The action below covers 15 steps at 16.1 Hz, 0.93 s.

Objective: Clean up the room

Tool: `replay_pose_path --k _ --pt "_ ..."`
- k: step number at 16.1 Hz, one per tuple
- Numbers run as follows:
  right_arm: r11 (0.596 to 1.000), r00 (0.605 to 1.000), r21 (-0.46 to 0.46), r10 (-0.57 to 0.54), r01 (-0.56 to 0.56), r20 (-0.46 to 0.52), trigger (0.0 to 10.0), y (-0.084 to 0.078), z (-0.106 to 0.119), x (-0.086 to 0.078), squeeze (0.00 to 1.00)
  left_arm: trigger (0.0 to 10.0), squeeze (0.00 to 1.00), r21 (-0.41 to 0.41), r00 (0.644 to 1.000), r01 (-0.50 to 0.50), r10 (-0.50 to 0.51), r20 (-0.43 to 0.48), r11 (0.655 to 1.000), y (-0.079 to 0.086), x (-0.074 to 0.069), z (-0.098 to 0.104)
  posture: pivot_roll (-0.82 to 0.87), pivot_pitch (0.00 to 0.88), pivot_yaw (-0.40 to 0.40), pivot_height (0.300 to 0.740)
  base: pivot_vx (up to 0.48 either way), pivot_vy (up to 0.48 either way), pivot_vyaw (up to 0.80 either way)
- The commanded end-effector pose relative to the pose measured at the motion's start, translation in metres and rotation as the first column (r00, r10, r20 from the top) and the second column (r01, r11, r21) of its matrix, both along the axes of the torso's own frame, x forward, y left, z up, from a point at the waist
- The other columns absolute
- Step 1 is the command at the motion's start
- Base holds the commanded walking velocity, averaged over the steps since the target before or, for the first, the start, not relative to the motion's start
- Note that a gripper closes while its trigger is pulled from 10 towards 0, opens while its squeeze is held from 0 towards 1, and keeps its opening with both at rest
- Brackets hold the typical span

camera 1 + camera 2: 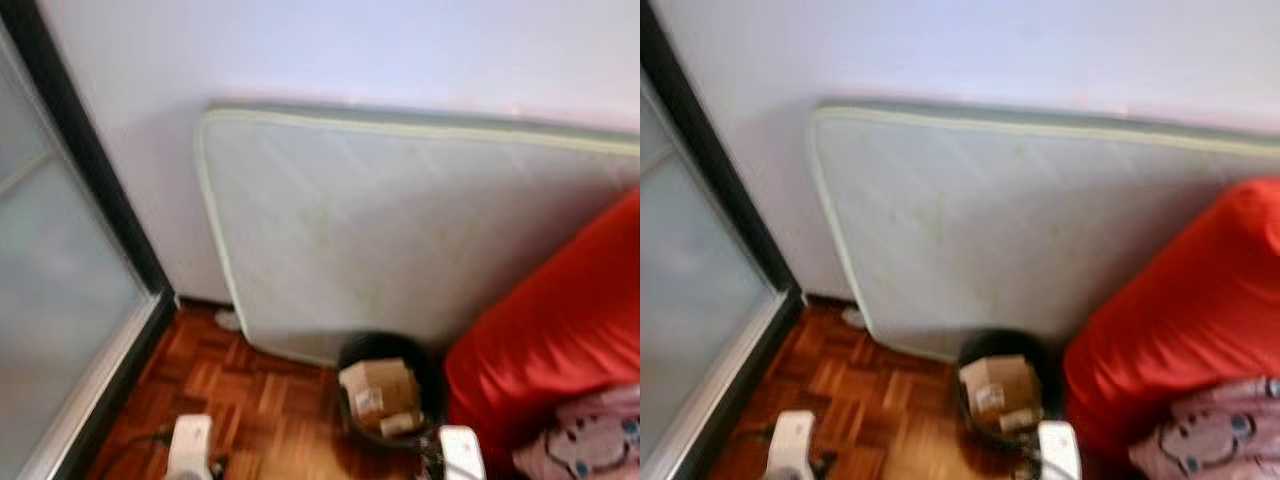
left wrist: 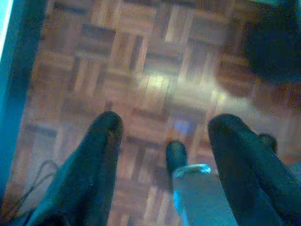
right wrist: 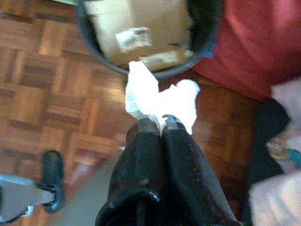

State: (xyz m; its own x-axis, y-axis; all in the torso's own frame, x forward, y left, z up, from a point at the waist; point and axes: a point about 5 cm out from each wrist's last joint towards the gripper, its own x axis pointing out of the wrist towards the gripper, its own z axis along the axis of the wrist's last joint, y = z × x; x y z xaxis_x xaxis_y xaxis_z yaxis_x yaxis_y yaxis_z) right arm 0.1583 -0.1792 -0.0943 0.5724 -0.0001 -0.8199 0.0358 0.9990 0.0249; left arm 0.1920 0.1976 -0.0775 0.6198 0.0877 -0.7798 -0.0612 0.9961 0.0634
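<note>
right wrist view: right gripper (image 3: 159, 123) pinched tight on a crumpled white tissue (image 3: 160, 100), just by the black bin's (image 3: 203, 37) rim
bin: cardboard boxes (image 1: 378, 392) inside
left gripper (image 2: 162, 129): fingers spread, above parquet floor (image 2: 155, 75)

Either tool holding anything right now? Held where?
Right tool pinches a crumpled white tissue by its lower edge, beside the black bin. Left tool is open, empty.

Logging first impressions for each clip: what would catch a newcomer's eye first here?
A big pale mattress leaning on its side against the wall, with a bright red cushion beside it on the right. Before them on the wood floor stands a black bin holding cardboard boxes. Near its rim, the right hand pinches a crumpled white tissue.
</note>
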Motion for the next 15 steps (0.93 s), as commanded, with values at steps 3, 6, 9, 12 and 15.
replay_pose_path --k 3,6,9,12,15 --pt "1.000 1.000 0.007 -0.010 0.010 0.007 10.0 0.0003 0.0015 0.0040 0.00 10.0 0.00 0.001 1.000 -0.010 0.010 -0.023 1.000 0.0031 -0.0056 -0.0026 -0.04 0.028 -0.035 0.740 0.252 0.000 -0.74" --pt "1.000 1.000 0.007 -0.010 0.010 0.014 10.0 0.0002 0.0019 0.0046 0.00 10.0 0.00 0.002 1.000 -0.012 0.012 -0.023 1.000 0.0034 -0.0055 -0.0025 -0.03 0.033 -0.036 0.740 0.249 0.000 0.00" --pt "1.000 1.000 0.007 -0.011 0.011 0.015 10.0 -0.0003 0.0020 0.0048 0.00 10.0 0.00 0.000 1.000 -0.014 0.014 -0.022 1.000 0.0031 -0.0054 -0.0025 -0.03 0.035 -0.038 0.740 0.250 0.000 0.00" --pt "1.000 1.000 0.004 -0.009 0.009 0.014 10.0 -0.0006 0.0021 0.0048 0.00 10.0 0.00 0.000 1.000 -0.018 0.018 -0.021 1.000 0.0031 -0.0052 -0.0024 -0.03 0.036 -0.040 0.740 0.249 0.000 0.00" --pt "1.000 1.000 0.007 -0.014 0.014 0.025 10.0 -0.0008 0.0026 0.0053 0.00 10.0 0.00 -0.003 1.000 -0.030 0.030 0.001 1.000 0.0033 -0.0029 -0.0009 -0.03 0.039 -0.041 0.740 0.000 0.000 0.00"
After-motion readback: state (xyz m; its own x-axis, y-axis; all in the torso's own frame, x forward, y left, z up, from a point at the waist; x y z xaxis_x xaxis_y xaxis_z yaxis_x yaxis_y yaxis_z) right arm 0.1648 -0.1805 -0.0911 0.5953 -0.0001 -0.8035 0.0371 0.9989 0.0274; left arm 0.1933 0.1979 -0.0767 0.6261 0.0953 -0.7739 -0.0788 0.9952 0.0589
